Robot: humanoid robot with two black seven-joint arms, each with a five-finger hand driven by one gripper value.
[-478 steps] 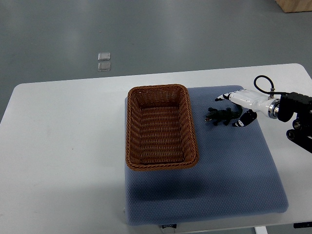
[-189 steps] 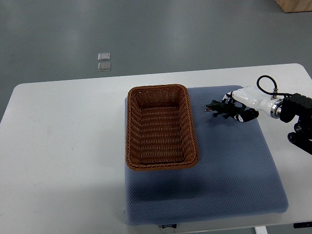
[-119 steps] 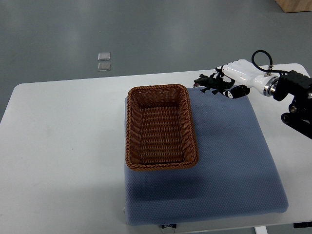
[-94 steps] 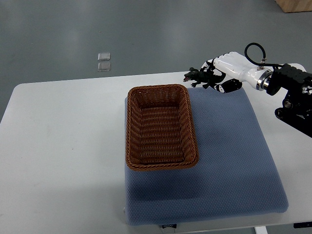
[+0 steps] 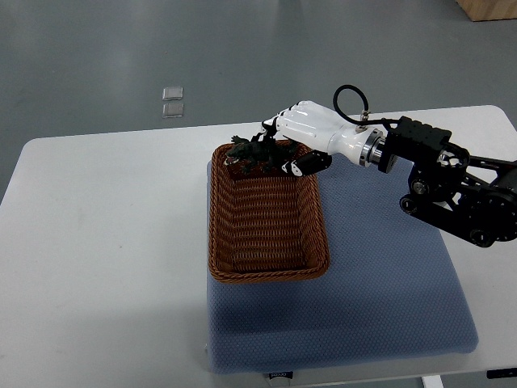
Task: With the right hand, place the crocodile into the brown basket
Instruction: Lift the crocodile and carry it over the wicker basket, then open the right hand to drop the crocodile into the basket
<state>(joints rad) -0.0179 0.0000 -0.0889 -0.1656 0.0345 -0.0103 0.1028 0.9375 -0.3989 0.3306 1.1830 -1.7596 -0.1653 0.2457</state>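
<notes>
White table [image 5: 97, 210] fills the left, and the brown basket [image 5: 216, 242] sits toward the middle on the left part of a blue mat [image 5: 388, 291]. The crocodile [image 5: 252, 151] hangs over the basket's far end, head pointing left. Half a second ago it was still out past the basket's far right corner, so I judge only lowering and release remain. Just right of it, the right hand [image 5: 311, 133] grips its rear, fingers curled around the toy.
</notes>
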